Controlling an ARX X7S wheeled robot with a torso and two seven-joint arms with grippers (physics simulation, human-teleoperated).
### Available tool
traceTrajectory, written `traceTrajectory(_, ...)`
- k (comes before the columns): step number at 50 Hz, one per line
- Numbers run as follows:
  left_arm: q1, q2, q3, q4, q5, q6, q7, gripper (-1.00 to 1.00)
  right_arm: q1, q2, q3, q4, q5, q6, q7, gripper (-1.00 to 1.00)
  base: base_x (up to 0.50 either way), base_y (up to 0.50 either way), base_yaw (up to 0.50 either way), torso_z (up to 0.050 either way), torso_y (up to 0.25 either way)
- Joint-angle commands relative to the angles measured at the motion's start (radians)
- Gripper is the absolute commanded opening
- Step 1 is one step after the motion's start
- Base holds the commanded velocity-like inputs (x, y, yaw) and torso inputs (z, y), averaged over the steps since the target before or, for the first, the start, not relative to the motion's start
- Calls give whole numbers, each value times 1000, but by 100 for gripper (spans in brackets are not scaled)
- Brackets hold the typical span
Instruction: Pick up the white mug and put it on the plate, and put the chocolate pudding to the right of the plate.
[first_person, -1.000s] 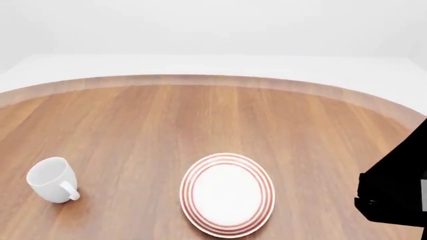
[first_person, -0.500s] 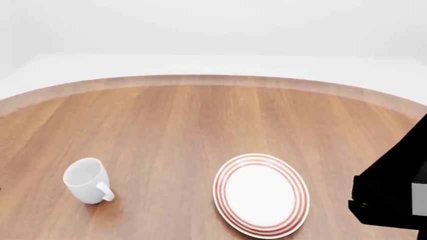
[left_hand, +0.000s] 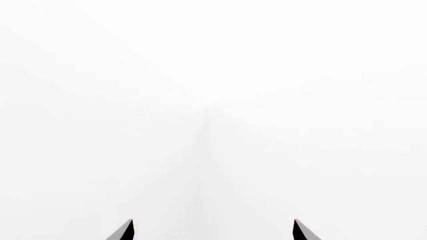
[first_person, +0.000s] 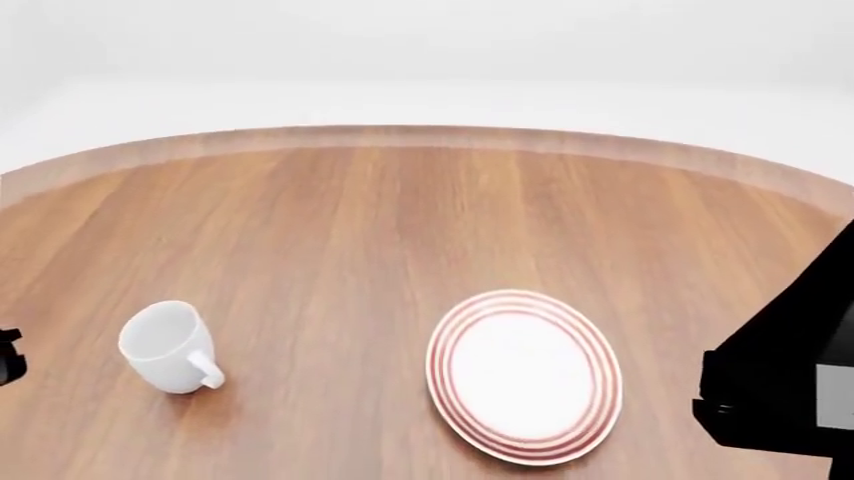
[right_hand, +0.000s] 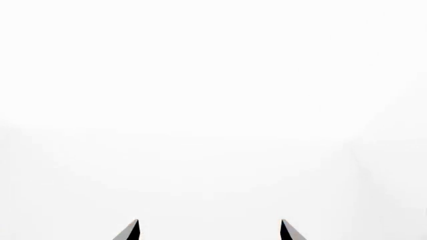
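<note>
The white mug stands upright on the wooden table, at the head view's left, its loop handle turned toward me and to the right. The plate, white with red rings, lies to the mug's right near the table's front, with nothing on it. The chocolate pudding is out of view. My left gripper is open; its wrist view shows only two spread fingertips against blank white. My right gripper is open too, with fingertips apart and nothing between them. Neither gripper is near the mug or plate.
A black block of my right arm fills the head view's lower right, beside the plate. A small dark piece of my left arm shows at the left edge. The table's curved far edge meets white floor.
The head view has swung left and tipped slightly, so mug and plate sit further right in the picture than a second ago. A dark piece of the left arm has appeared at the left edge.
</note>
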Motion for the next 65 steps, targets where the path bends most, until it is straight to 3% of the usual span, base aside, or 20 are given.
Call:
traceTrajectory(1, 0, 13, -15, -5, 38, -29, 9, 100, -4, -14, 17, -3, -19, 3, -16, 100, 0, 0, 0, 0, -250)
traceTrajectory(9, -2, 14, -18, -10, 4, -25, 6, 100, -4, -10, 16, -6, -20, 5, -11, 100, 0, 0, 0, 0, -162)
traceTrajectory(14, -21, 0, 19, -13, 12, -146, 5, 100, -5, -8, 14, -5, -19, 4, -9, 100, 0, 0, 0, 0, 0)
traceTrajectory(15, -45, -12, 50, -23, 7, -263, 6, 100, -5, -8, 13, -3, -18, 4, -9, 100, 0, 0, 0, 0, 0)
traceTrajectory(18, -92, -13, 77, -51, -96, -417, 21, 100, -5, -7, 11, -1, -19, 2, -9, 100, 0, 0, 0, 0, 0)
traceTrajectory(19, -134, -6, 98, -77, -148, -540, 11, 100, -6, -7, 10, 2, -18, 1, -8, 100, 0, 0, 0, 0, 0)
traceTrajectory(24, -215, -11, 220, -86, -76, -760, -77, 100, -5, -5, 7, 6, -16, -1, -7, 100, 0, 0, 0, 0, 0)
traceTrajectory(35, -420, 48, 358, -33, -57, -1168, -201, 100, -8, -3, -1, 30, -9, -20, -6, 100, 0, 0, 0, 0, 0)
traceTrajectory(43, -577, 137, 373, -78, -77, -1409, -260, 100, -8, -1, -6, 35, -9, -27, -4, 100, 0, 0, 0, 0, 0)
traceTrajectory(54, -713, 249, 366, -152, -80, -1555, -349, 100, -11, 5, -7, 24, -9, -21, 2, 100, 0, 0, 0, 0, 0)
traceTrajectory(65, -770, 255, 325, -296, -432, -1499, -752, 100, -14, 10, -9, 14, -10, -13, 8, 100, 0, 0, 0, 0, 0)
